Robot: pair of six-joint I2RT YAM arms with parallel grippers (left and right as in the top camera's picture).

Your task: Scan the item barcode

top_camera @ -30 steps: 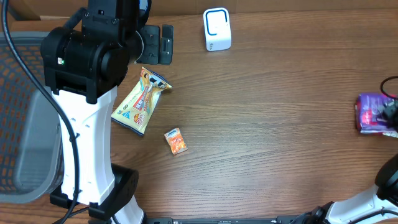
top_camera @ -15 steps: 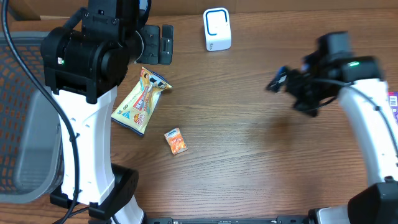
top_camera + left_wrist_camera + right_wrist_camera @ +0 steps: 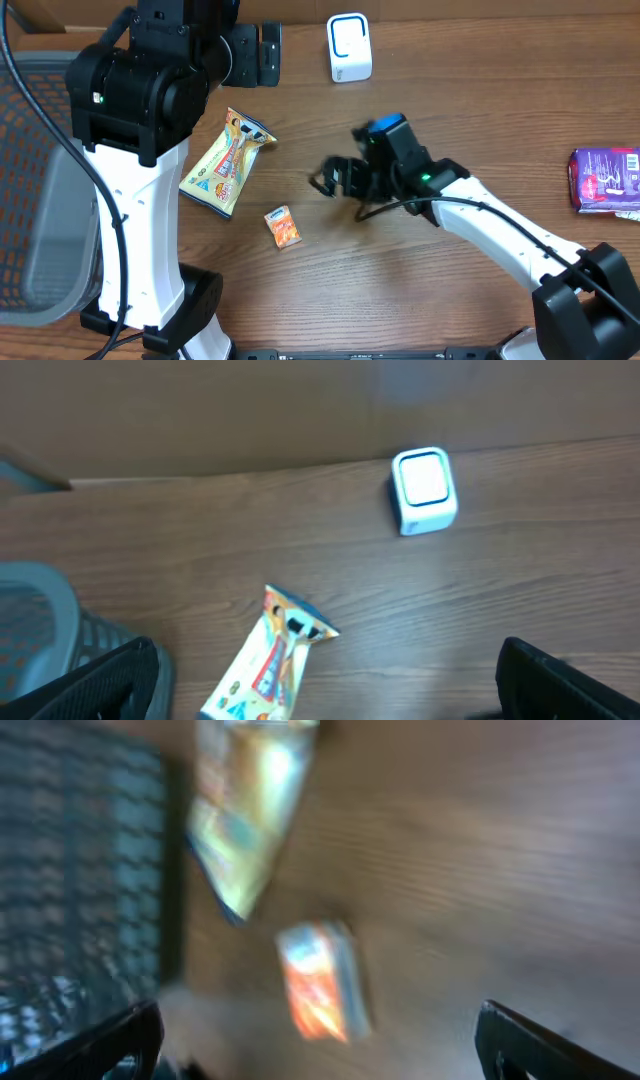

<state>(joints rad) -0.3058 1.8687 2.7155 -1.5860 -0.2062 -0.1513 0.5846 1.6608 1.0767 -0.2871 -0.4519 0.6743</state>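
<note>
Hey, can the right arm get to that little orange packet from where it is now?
Probably yes. The right end effector is open and near the orange packet, with only bare table between them. The yellow bag lies off to one side.

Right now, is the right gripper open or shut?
Open. The right gripper is empty; its fingers sit at opposite edges of the wrist view.

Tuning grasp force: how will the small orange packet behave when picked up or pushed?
The small orange packet looks like a thick little box, so probably light and firm, holding shape rather than flexing. It lies flush on the wooden table, so its edge is likely hard to get under. A push would probably slide it, not roll or tip it.
</note>
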